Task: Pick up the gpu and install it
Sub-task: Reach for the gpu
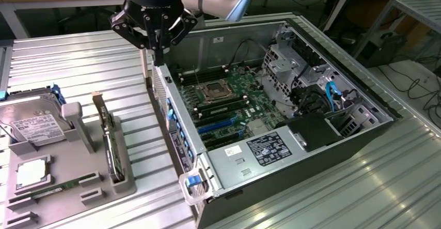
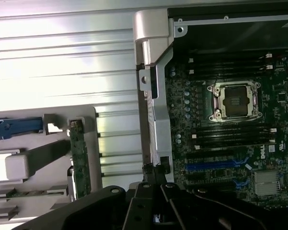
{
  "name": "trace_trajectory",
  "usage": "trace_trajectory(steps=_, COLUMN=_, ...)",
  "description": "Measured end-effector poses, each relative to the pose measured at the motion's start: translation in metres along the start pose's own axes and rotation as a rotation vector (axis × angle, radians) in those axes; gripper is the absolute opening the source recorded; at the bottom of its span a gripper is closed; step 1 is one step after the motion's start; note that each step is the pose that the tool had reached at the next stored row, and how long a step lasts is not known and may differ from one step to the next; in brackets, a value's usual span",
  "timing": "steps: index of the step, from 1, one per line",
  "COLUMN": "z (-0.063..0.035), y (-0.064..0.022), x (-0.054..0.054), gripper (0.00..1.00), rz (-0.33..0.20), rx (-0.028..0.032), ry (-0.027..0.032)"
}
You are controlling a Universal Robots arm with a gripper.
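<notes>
End effector fully closed, fingertips together, nothing held. It hangs just above the top edge of the open computer case, at the rear wall that faces the exterior view's left, near the far corner.

gpu is not in the case. It stands on its long edge in a slot of the grey holder on the tabletop, beside the case on the exterior view's left and nearer the camera than the end effector. Its pale bracket end points up and away. A strip of bare ribbed metal runs between holder and case wall, so there is open room above and around the card.

The case lies on its side with the panel off, and the motherboard is exposed. The CPU socket is open, with blue expansion slots below it and nothing seated in them. A drive cage and blue cables crowd the exterior view's right end.

Writing: white sideways lettering on the board in the wrist view looks like Dell. The black label on the silver power supply has white print too small to read. The white label on the hard drive in the holder is also unreadable. A green memory stick stands on its long edge in slots at the holder's near end.

The tabletop is ribbed, shiny aluminium. Behind it are wooden benches, with loose cables on the floor at the exterior view's right.
</notes>
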State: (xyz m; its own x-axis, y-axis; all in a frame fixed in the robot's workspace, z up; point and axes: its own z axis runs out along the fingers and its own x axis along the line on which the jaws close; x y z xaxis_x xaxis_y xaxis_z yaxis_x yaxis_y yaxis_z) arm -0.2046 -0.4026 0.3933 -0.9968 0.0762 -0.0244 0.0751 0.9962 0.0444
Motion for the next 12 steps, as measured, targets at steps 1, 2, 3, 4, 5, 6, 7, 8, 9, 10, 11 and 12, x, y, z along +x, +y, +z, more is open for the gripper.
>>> trace_trajectory(steps=1, z=-0.0001, y=-0.0004, x=0.001, gripper=0.11, rz=0.000, rx=0.0000, ry=0.0000)
trace_trajectory(steps=2, z=-0.0001, y=-0.0008, x=0.002, gripper=0.11, rz=0.000, rx=0.0000, ry=0.0000)
trace_trajectory(steps=3, z=-0.0001, y=-0.0013, x=0.004, gripper=0.11, rz=0.000, rx=-0.0001, ry=-0.0001)
trace_trajectory(steps=4, z=-0.0001, y=-0.0018, x=0.005, gripper=0.11, rz=0.000, rx=-0.0001, ry=-0.0001)
trace_trajectory(steps=5, z=-0.0002, y=-0.0024, x=0.006, gripper=0.11, rz=0.000, rx=-0.0001, ry=-0.0001)
trace_trajectory(steps=6, z=-0.0003, y=-0.0028, x=0.007, gripper=0.11, rz=0.000, rx=0.0000, ry=0.0000)
trace_trajectory(steps=7, z=-0.0003, y=-0.0034, x=0.008, gripper=0.11, rz=0.000, rx=0.0000, ry=0.0000)
trace_trajectory(steps=8, z=-0.0004, y=-0.0040, x=0.009, gripper=0.11, rz=0.000, rx=0.0000, ry=0.0000)
trace_trajectory(steps=9, z=-0.0004, y=-0.0047, x=0.009, gripper=0.11, rz=0.000, rx=0.0000, ry=0.0000)
trace_trajectory(steps=10, z=-0.0005, y=-0.0056, x=0.010, gripper=0.11, rz=0.000, rx=0.0000, ry=0.0001)
trace_trajectory(steps=11, z=-0.0005, y=-0.0061, x=0.011, gripper=0.11, rz=0.000, rx=0.0000, ry=0.0000)
trace_trajectory(steps=12, z=-0.0006, y=-0.0068, x=0.012, gripper=0.11, rz=0.000, rx=0.0000, ry=0.0001)
